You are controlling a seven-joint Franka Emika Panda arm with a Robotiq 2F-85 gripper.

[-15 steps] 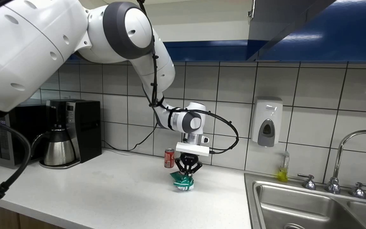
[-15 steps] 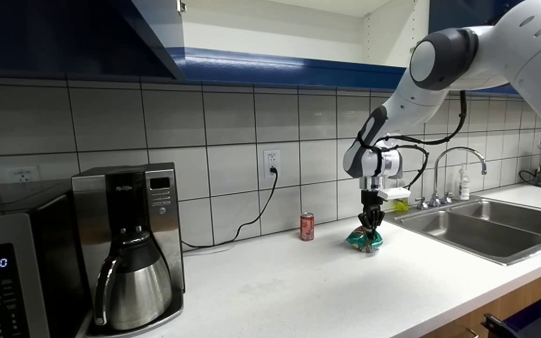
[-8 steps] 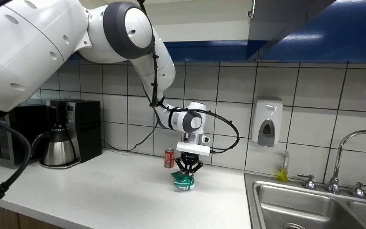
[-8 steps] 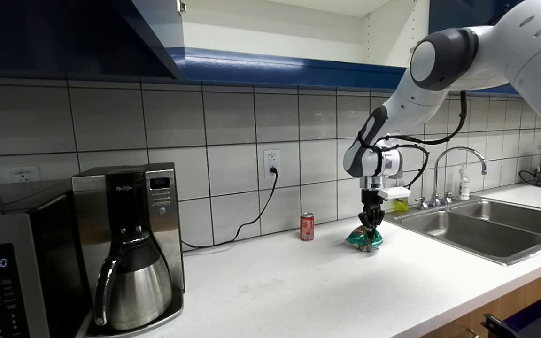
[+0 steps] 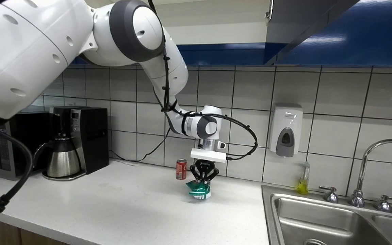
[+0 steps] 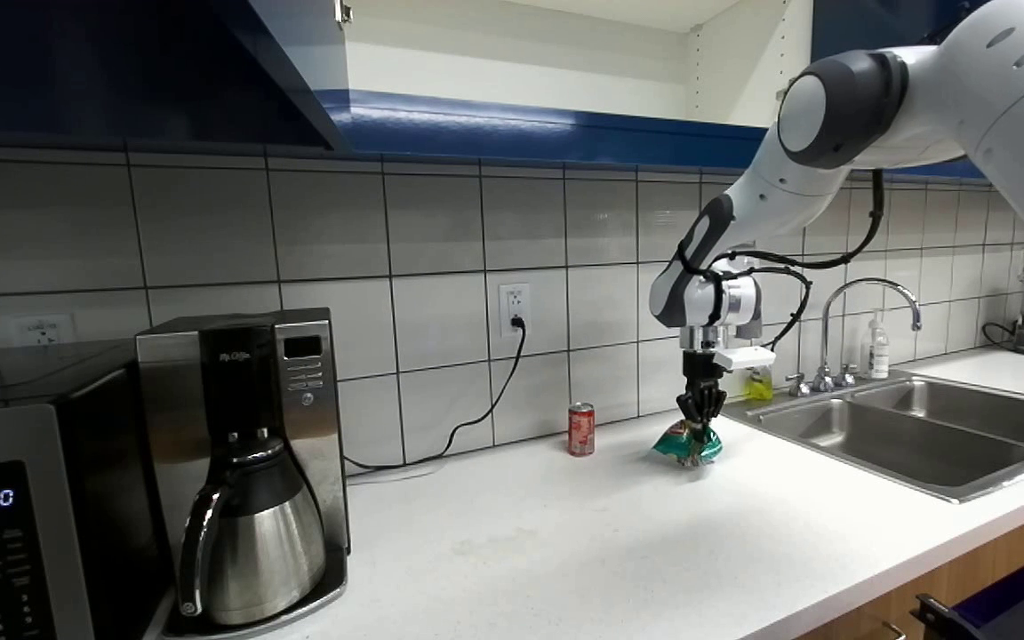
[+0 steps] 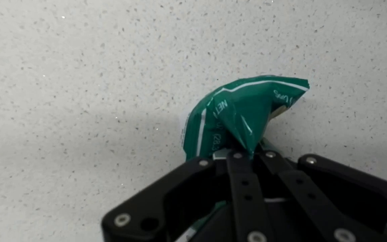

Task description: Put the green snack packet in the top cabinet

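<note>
"What's closest to you?"

"My gripper (image 7: 253,155): its fingers (image 7: 242,171) are clamped on the green snack packet (image 7: 244,104), the foil creased between them."

"Where's that packet?"

"Low over the white counter (image 5: 131,207); I can't tell whether its bottom edge touches."

"And farther off?"

"I see the small red can (image 6: 580,429) upright near the tiled wall (image 6: 441,222). Up above, the top cabinet (image 6: 512,124) stands open, its pale interior showing over a blue edge."
</note>
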